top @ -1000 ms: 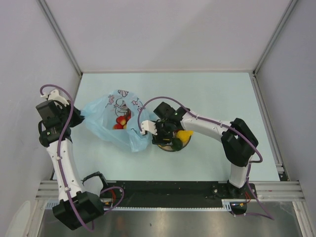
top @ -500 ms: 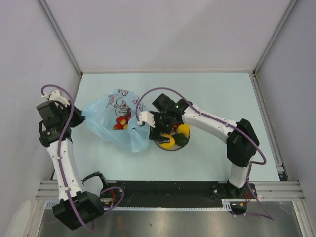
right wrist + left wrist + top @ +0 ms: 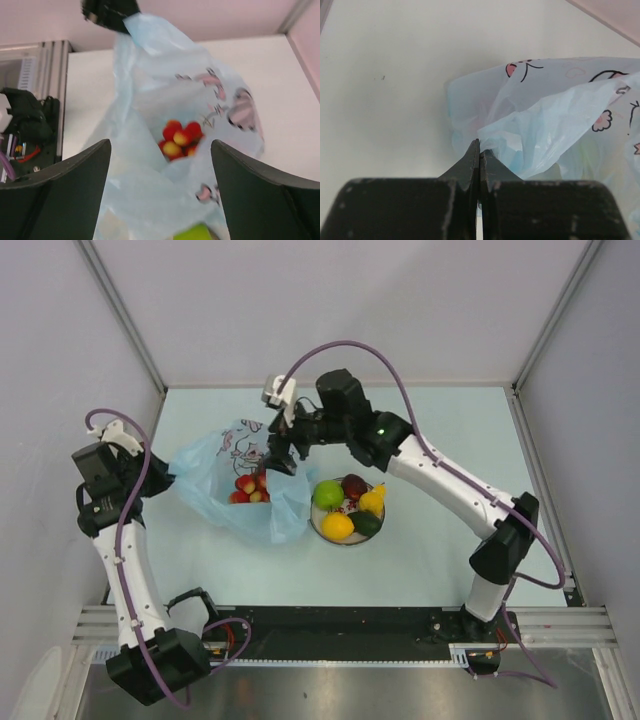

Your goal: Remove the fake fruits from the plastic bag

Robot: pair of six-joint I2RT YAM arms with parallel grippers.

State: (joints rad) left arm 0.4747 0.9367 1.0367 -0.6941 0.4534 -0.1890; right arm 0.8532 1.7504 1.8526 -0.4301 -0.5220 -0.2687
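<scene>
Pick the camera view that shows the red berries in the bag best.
Right wrist: it looks straight into the plastic bag, with the red berries largest, framed by the open right gripper. The top external view shows them smaller, in the bag's mouth. The left wrist view shows only bag film, no berries.

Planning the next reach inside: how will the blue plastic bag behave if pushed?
Probably floppy: the plastic bag lies crumpled and creased, so a push would likely fold it rather than slide it. Likely very light: the left gripper, shut on one edge, seems to hold that side up. The red berries inside may shift with it.
</scene>
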